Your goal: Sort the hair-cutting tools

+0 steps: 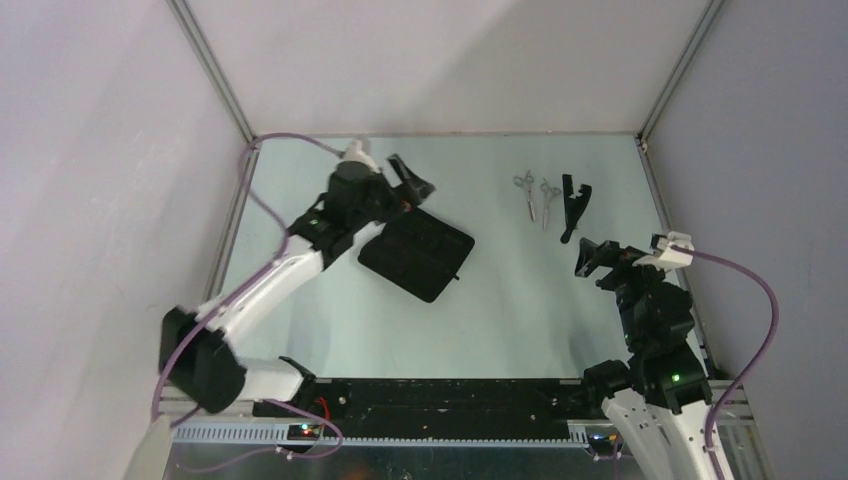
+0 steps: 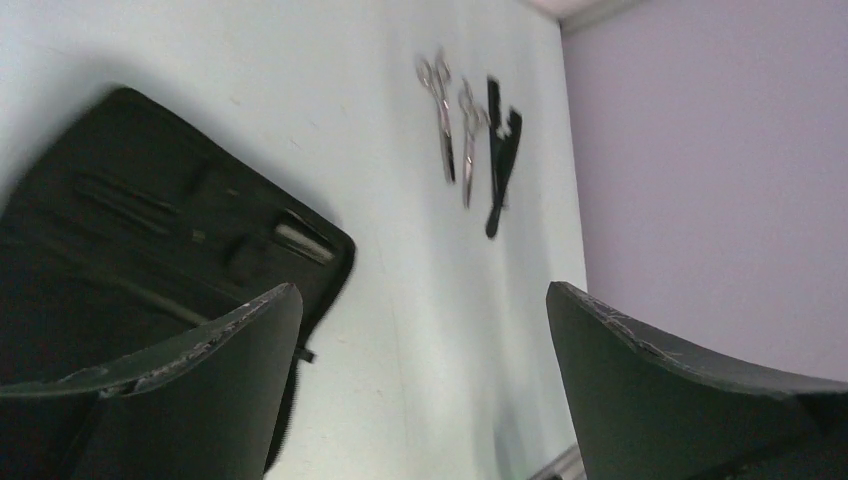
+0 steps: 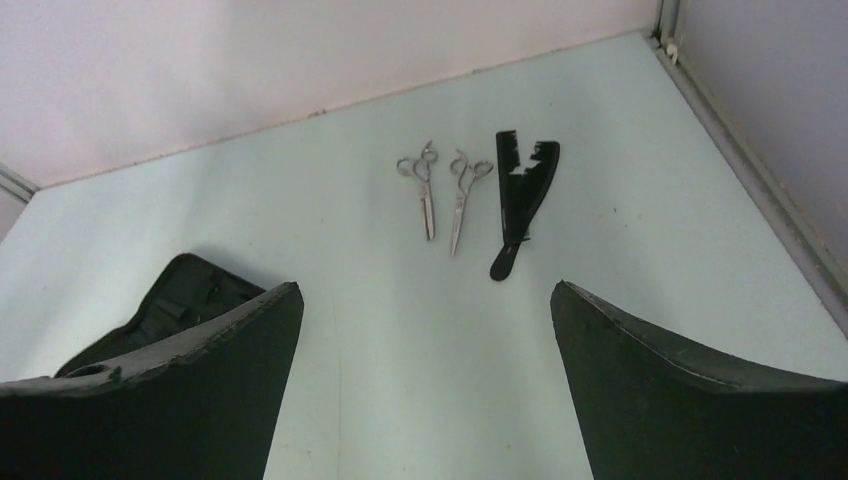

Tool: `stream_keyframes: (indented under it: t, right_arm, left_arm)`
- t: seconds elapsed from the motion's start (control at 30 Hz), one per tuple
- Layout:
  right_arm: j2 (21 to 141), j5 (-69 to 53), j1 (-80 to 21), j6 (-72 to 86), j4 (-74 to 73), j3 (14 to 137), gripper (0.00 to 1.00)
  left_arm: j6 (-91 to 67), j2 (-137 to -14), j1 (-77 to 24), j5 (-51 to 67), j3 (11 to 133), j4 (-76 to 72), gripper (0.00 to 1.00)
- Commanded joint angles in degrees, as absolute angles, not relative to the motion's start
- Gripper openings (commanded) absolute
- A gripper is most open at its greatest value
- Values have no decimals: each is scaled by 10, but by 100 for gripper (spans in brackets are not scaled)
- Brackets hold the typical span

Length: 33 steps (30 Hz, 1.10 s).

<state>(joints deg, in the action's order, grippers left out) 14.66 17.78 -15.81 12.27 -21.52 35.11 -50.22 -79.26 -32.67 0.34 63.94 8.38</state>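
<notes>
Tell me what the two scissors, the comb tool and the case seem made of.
Both scissors: polished metal, silver with glints. Comb tool: probably plastic, matte black, moulded teeth. Case: likely fabric or leatherette, dull black, zip edge.

The table (image 1: pixel 500 310) is plain pale mint green. The left scissors (image 1: pixel 526 193) and right scissors (image 1: pixel 547 203) are shiny silver; the comb (image 1: pixel 572 207) is black. The case (image 1: pixel 416 255) is black with a pale strip inside. The left tool (image 2: pixel 420 290) and right tool (image 3: pixel 425 288) are black, scuffed grey at edges.
</notes>
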Motion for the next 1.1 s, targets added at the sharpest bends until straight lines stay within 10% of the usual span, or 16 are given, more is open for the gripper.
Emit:
stream_keyframes:
  t: [0.0, 0.43, 1.07]
  right_arm:
    - [207, 175, -160, 145, -245, 410, 99]
    - [465, 139, -152, 198, -350, 557, 99]
    - [862, -4, -27, 206, -353, 716, 96]
  left_arm:
    - [-427, -671, -270, -52, 601, 163, 100]
    - [-200, -335, -130, -212, 579, 399, 100]
    - [-140, -148, -167, -301, 353, 274, 100]
